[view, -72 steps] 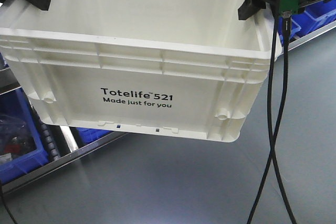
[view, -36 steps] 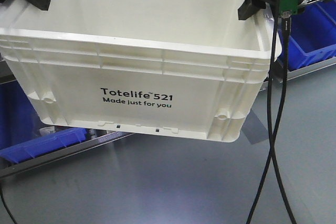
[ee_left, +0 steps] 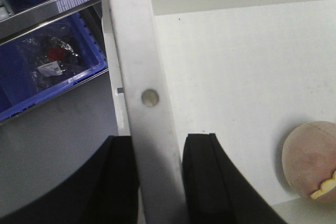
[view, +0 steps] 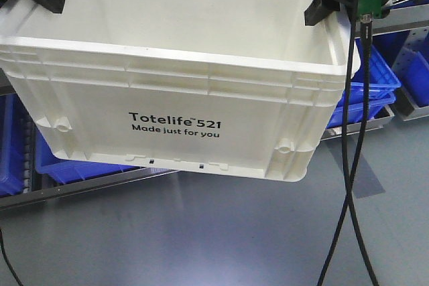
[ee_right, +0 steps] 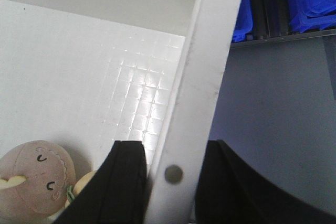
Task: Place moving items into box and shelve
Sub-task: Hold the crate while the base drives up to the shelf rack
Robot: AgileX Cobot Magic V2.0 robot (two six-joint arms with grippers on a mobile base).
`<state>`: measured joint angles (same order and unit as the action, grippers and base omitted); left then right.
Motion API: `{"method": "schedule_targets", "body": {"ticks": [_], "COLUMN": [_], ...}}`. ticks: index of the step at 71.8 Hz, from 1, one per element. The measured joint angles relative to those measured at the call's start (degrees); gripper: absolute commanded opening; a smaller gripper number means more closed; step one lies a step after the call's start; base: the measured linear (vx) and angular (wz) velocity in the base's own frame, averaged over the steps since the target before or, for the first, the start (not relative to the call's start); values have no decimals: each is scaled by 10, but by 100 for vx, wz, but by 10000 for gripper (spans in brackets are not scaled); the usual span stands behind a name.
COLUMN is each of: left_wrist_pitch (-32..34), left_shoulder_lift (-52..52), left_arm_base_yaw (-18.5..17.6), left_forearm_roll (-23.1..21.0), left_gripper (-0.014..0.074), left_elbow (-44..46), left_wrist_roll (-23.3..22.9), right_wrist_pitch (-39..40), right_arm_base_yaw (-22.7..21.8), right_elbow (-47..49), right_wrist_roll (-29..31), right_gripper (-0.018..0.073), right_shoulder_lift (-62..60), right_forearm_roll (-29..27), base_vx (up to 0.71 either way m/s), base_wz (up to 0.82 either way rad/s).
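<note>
Box: your cream box [view: 201, 98] hangs clear of the grey floor [view: 201, 239]. It fills the front view from 9 to 3 o'clock, with the "Totelife 521" print facing the camera.
Blue bins: blue bins [view: 372, 82] sit on racking behind the box, at 3 and 8 o'clock.
Left hand: your left hand [ee_left: 160, 179] is clenched on the box's side rim, one finger inside and one outside.
Right hand: your right hand [ee_right: 173, 179] grips the opposite rim the same way.
Plush toy: a round pinkish plush toy [ee_right: 37, 174] with a stitched face lies on the box bottom.
Cables: two black cables [view: 352, 165] hang at 4 o'clock.
</note>
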<state>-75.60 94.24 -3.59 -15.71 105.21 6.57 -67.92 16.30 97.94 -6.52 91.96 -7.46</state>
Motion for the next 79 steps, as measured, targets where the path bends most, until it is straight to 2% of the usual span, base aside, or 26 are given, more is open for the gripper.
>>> {"method": "schedule_targets", "body": {"ticks": [79], "left_wrist_pitch": [0], "left_shoulder_lift": [0], "left_arm_base_yaw": [0], "left_forearm_roll": [1], "left_gripper": [-18], "left_elbow": [0], "left_wrist_roll": [0], "right_wrist_pitch": [0], "right_arm_base_yaw": [0], "right_elbow": [0], "right_wrist_roll": [0], "right_gripper": [-12], "right_shoulder_lift": [0], "right_forearm_roll": [-1], "base_vx": [12], "base_wz": [38]}}
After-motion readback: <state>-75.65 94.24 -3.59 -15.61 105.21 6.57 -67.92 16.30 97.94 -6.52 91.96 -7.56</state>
